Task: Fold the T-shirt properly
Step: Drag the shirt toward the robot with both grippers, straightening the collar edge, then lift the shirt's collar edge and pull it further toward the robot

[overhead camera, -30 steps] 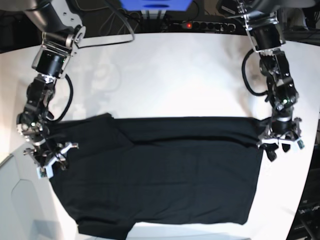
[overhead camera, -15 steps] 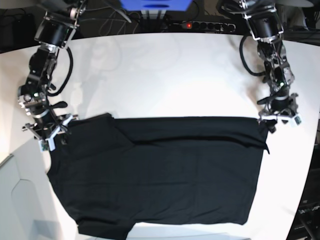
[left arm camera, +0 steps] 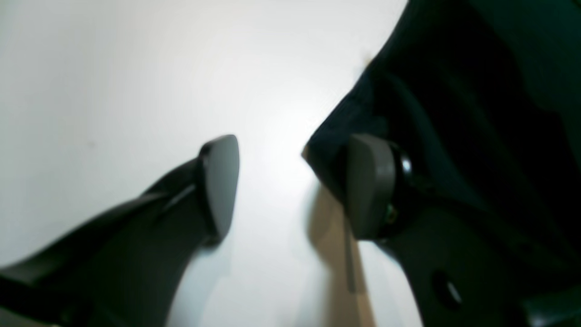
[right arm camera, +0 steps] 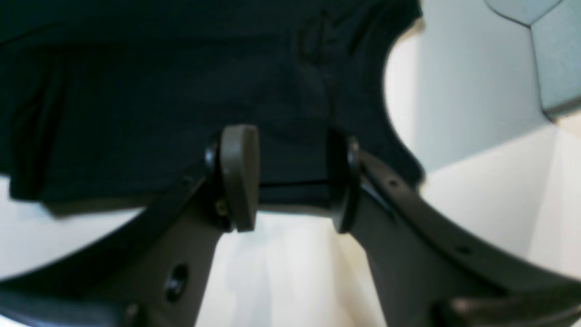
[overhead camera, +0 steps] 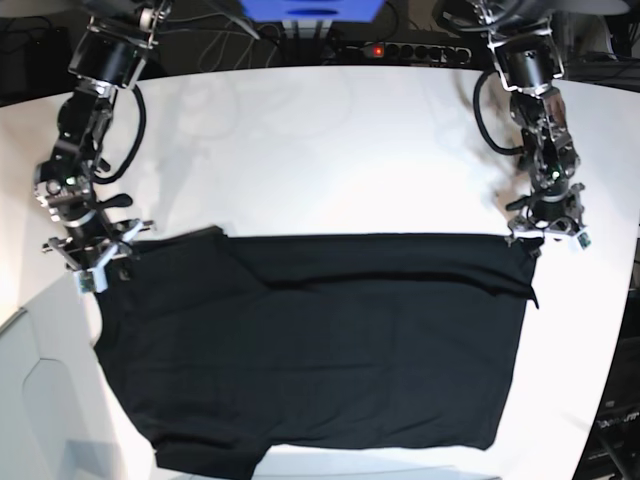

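Note:
The black T-shirt (overhead camera: pixel 320 340) lies flat across the near half of the white table (overhead camera: pixel 330 150), folded over along its far edge. My left gripper (overhead camera: pixel 546 236) hangs open at the shirt's far right corner. In the left wrist view this gripper (left arm camera: pixel 292 186) has bare table between its fingers, and the T-shirt (left arm camera: pixel 458 91) edge sits by the right finger (left arm camera: pixel 367 186). My right gripper (overhead camera: pixel 93 266) stands open at the shirt's far left corner. In the right wrist view that gripper (right arm camera: pixel 290 181) has the T-shirt (right arm camera: pixel 181 91) hem showing between its fingers.
A power strip (overhead camera: pixel 405 50) and cables run along the table's far edge beside a blue box (overhead camera: pixel 310 8). A grey panel (overhead camera: pixel 40 400) sits off the table's near left corner, also seen as the grey panel (right arm camera: pixel 553 54) in the right wrist view.
Both grippers have moved toward the far side of the table, from the shirt's side edges up to its far corners. Both stayed open; the shirt has not shifted.

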{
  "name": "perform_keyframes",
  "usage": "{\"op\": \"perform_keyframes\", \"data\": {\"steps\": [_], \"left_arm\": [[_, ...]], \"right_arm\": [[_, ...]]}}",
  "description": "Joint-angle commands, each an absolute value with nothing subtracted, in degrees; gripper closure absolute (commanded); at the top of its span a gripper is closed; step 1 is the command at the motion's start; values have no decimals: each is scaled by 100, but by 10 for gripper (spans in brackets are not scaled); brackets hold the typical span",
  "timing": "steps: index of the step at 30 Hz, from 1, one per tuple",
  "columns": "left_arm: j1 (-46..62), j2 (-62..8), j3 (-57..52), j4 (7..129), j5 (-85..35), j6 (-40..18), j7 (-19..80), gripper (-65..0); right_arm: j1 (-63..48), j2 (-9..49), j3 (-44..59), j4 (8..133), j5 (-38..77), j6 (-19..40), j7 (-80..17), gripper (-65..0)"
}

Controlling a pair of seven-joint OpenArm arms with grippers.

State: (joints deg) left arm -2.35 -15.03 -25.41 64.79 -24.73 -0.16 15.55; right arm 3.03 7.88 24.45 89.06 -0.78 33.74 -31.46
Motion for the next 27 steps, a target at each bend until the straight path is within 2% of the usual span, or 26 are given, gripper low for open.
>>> {"op": "perform_keyframes", "data": {"steps": [1,3,11,15,27], "left_arm": [[-391,-1587,-2563,6510,-2492,-31,1446,-344],[-418,-1587,-2563,6343,-2492,-31,1446,-295],[-585,-1587,-2563,5956,-2492,-31,1437,-10],[-585,-1604,-2571,6000,-2492,-31,1437,-3],[-576,-1640,-2589,6000,-2492,-31,1437,-2]], "right_arm": [[400,866,2624,9024,-22,3468,-3011,-256],[409,875,2800,8989,-22,3468,-3029,-256],[725,1279,2949,8048,-13,3468,-3011,-267],[1042,1516,2949,7407,-13,3468,-3011,-297],[1147,1534,2932,6273,-31,3468,-2598,-296]]}}
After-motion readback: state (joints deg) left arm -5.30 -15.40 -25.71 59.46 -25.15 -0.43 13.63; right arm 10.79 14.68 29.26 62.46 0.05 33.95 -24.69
